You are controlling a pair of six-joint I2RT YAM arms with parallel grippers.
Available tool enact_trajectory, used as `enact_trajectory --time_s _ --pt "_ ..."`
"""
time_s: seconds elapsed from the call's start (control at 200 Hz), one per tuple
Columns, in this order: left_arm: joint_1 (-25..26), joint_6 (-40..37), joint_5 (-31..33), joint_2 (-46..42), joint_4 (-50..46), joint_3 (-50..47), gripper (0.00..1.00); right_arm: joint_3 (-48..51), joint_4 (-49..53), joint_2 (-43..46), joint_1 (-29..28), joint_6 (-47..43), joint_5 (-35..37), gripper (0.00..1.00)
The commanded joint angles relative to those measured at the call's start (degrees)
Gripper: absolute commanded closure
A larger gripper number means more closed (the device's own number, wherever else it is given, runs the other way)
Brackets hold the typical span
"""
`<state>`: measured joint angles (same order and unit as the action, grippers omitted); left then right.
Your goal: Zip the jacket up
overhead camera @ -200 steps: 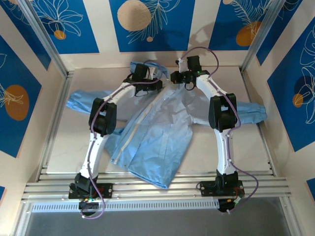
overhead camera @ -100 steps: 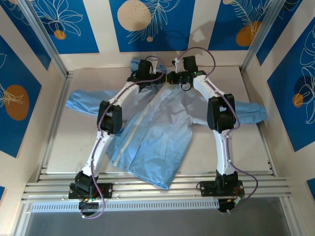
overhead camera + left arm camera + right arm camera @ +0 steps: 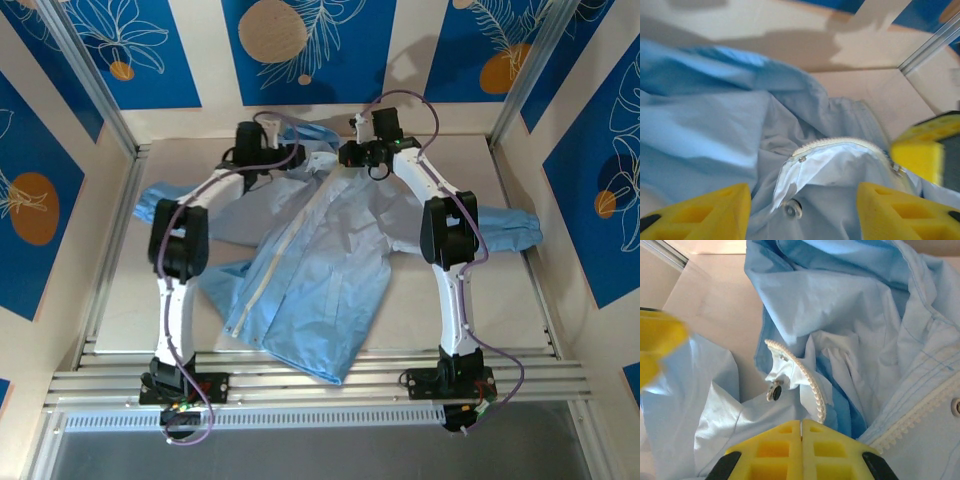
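On table (image 3: 505,290), jacket (image 3: 335,255) (light blue)

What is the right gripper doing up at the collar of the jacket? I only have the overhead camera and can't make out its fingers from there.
Observer: On its wrist camera the right gripper is shut, fingers pressed together right at the end of the zipper teeth on the jacket, apparently pinching that edge.
Operator: Is the left gripper holding anything?
Observer: No. The left gripper is open, its fingers wide apart above the cloth with nothing between them.
Operator: Where is the zipper edge from that side?
Observer: It arches up just ahead of the open fingers, with a metal snap right below it.
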<state>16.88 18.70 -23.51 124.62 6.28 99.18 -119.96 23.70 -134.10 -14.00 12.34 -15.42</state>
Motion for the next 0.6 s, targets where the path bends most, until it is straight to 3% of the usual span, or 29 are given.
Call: enact_trajectory --time_s 0.0,0.1,0.24,0.515,0.55,0.595 --pt "1.97 -8.57 0.38 -7.25 -0.39 -7.23 0.40 -3.58 3.02 -2.00 0.46 -1.25 -1.15 1.00" --pt "5.54 -14.07 3.39 -9.34 -4.47 -12.25 0.36 -5.40 4.20 -2.95 0.43 -1.81 -1.11 1.00" --pt "10.05 -17.38 8.45 -7.55 -9.91 -11.61 0.32 -6.70 5.19 -3.75 0.19 -2.41 -0.77 1.00" --pt "12.65 -21.83 16.54 -2.01 -18.01 -5.91 0.27 -6.82 5.48 -3.02 -0.24 -3.56 0.13 1.00" --pt "12.73 -22.67 17.13 -2.22 -18.87 -5.55 0.30 -6.85 5.44 -2.79 -0.29 -3.65 0.21 1.00" --pt "12.73 -23.70 17.84 -2.84 -20.03 -5.23 0.43 -6.82 5.33 -2.49 -0.33 -3.72 0.38 1.00"
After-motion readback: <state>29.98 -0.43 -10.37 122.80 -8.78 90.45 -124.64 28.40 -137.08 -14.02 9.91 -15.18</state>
